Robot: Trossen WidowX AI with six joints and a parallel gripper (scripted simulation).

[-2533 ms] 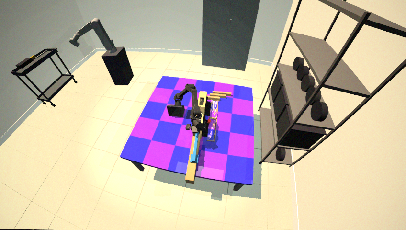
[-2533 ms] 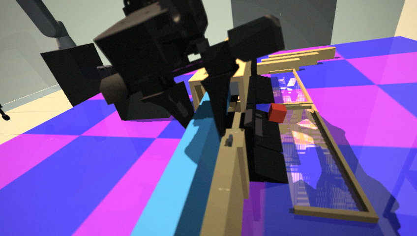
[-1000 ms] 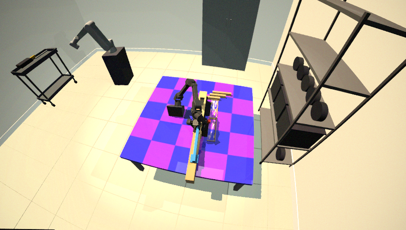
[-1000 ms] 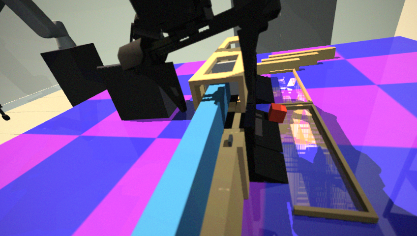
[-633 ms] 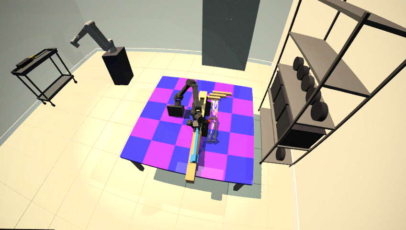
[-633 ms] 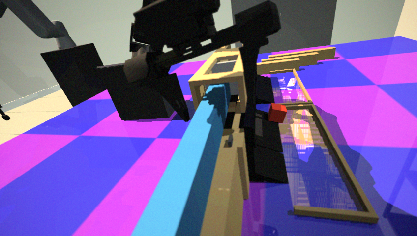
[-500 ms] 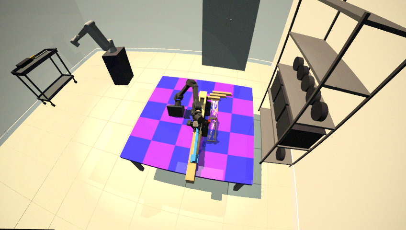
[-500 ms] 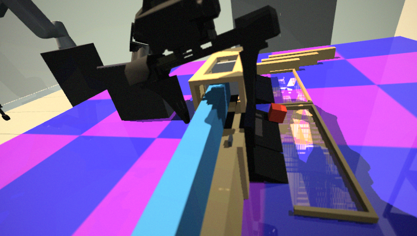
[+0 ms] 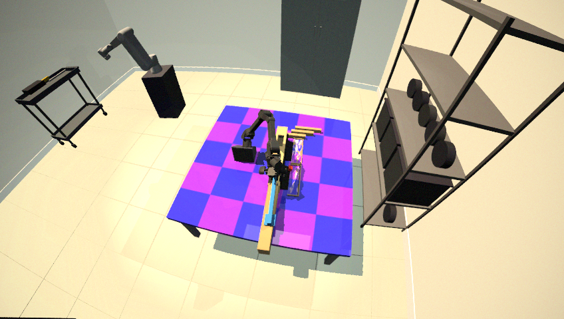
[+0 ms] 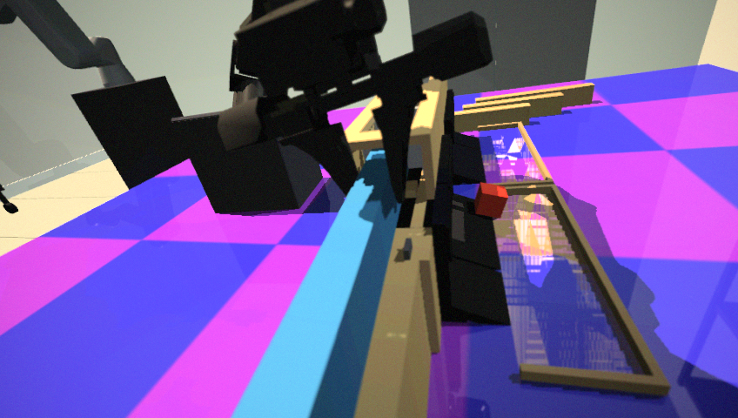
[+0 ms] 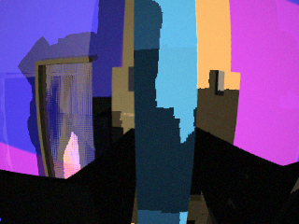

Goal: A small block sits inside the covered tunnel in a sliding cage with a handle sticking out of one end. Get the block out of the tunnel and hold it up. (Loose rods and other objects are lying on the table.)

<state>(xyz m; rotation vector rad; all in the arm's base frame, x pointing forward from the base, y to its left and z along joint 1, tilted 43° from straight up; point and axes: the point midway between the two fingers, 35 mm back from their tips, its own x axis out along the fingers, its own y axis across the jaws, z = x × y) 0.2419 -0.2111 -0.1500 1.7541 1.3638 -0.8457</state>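
Note:
A long light-blue handle bar (image 9: 270, 205) (image 10: 311, 310) (image 11: 175, 56) lies along a tan rail (image 9: 264, 236) (image 10: 399, 336) and joins an open tan cage frame (image 10: 409, 137). My gripper (image 9: 273, 175) (image 10: 385, 178) (image 11: 163, 136) is low over the bar near the cage end, with one dark finger pressed on each side, shut on the handle. A small red block (image 9: 290, 167) (image 10: 491, 198) sits just right of the gripper, at the edge of the tan-framed see-through tunnel cover (image 9: 294, 185) (image 10: 595, 380) (image 11: 42, 117). The gripper hides the inside of the cage.
Several loose tan rods (image 9: 306, 130) (image 10: 523, 100) lie at the back of the checkered table (image 9: 221, 189). The arm's black base (image 9: 243, 153) (image 10: 248, 176) stands left of the rail. A shelf rack (image 9: 435, 130) stands to the right of the table.

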